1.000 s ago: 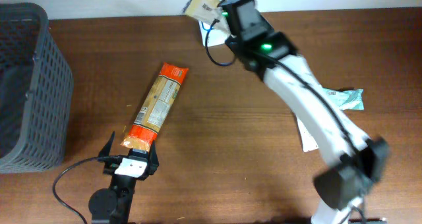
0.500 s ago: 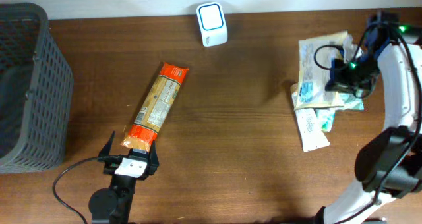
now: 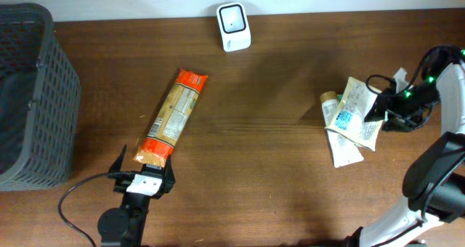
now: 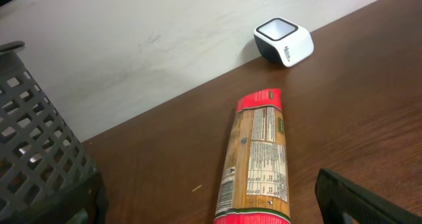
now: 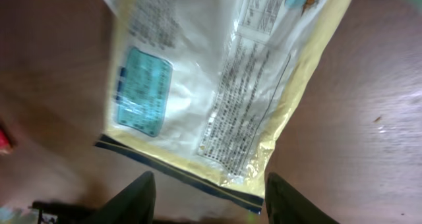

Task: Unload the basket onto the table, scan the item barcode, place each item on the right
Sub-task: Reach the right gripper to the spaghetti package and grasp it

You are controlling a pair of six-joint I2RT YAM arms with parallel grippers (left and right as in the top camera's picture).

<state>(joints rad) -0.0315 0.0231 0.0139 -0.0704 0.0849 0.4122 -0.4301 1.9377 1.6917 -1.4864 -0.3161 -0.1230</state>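
Note:
A white barcode scanner (image 3: 233,17) (image 4: 283,41) stands at the table's back edge. A long orange and red pasta packet (image 3: 174,116) (image 4: 256,158) lies slantwise left of centre, label side up. Its near red end reaches between the fingers of my left gripper (image 3: 143,176) (image 4: 217,217), which is open and not closed on it. At the right, a cream pouch with a teal label (image 3: 354,110) (image 5: 211,72) lies on a pile of packets. My right gripper (image 3: 374,109) (image 5: 214,204) is at the pouch's right edge, with its jaws apart and nothing gripped.
A grey plastic basket (image 3: 29,94) (image 4: 33,151) stands at the left edge. Under and beside the pouch lie a white sachet (image 3: 343,151) and a small tan item (image 3: 328,98). The right arm's cable loops above the pile.
The right arm swung from the scanner at the back to the right side, carrying the cream pouch. Its jaws have since parted and the pouch rests on the pile. The left arm is still.

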